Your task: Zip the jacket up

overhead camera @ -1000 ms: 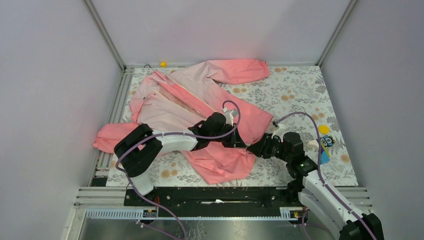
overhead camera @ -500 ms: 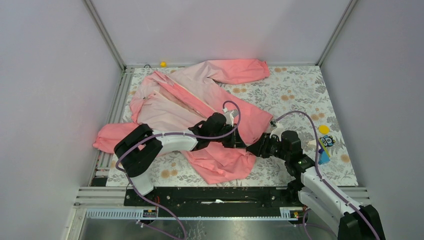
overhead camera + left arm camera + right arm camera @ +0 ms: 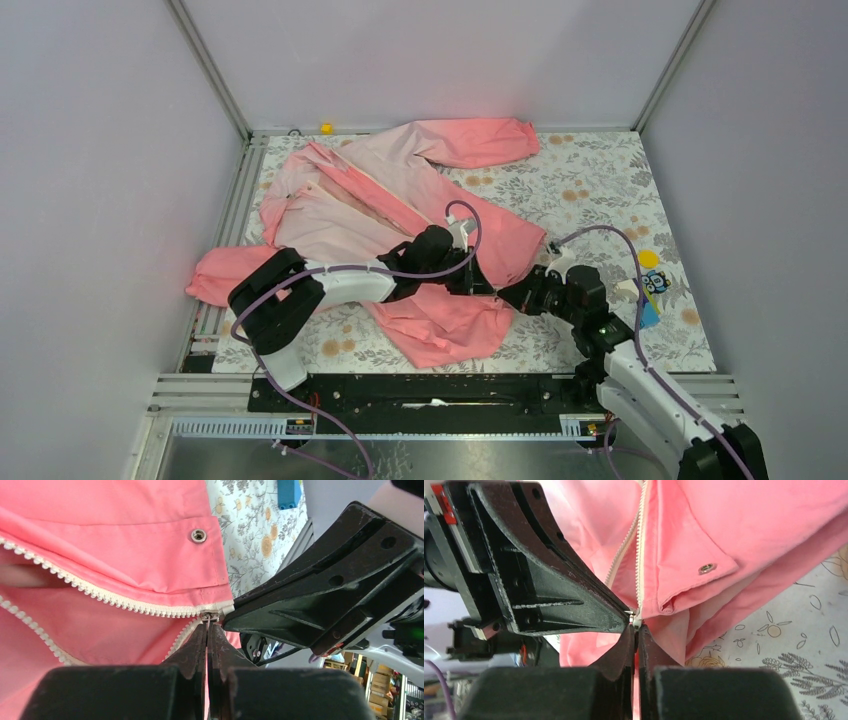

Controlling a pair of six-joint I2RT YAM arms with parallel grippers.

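The pink jacket [image 3: 400, 200] lies spread open on the flowered table, with its whitish zipper [image 3: 125, 602] unzipped in a V. Both grippers meet at the hem. My left gripper [image 3: 207, 625] is shut on the small pull of the slider [image 3: 209, 616] at the bottom of the zipper; it also shows in the top view [image 3: 480, 285]. My right gripper [image 3: 636, 627] is shut on the zipper's bottom end at the jacket [image 3: 734, 525] hem, tip to tip with the left fingers [image 3: 554, 595]. In the top view the right gripper [image 3: 508, 293] touches the hem.
A metal snap [image 3: 198, 535] sits on the hem flap beside the zipper. A blue block [image 3: 648, 314], a yellow disc [image 3: 648, 258] and a small sticker with eyes [image 3: 656, 282] lie at the table's right edge. A small yellow object [image 3: 326, 128] is at the back rail.
The right arm has shifted slightly away from the left gripper. The left arm and the jacket look unchanged.
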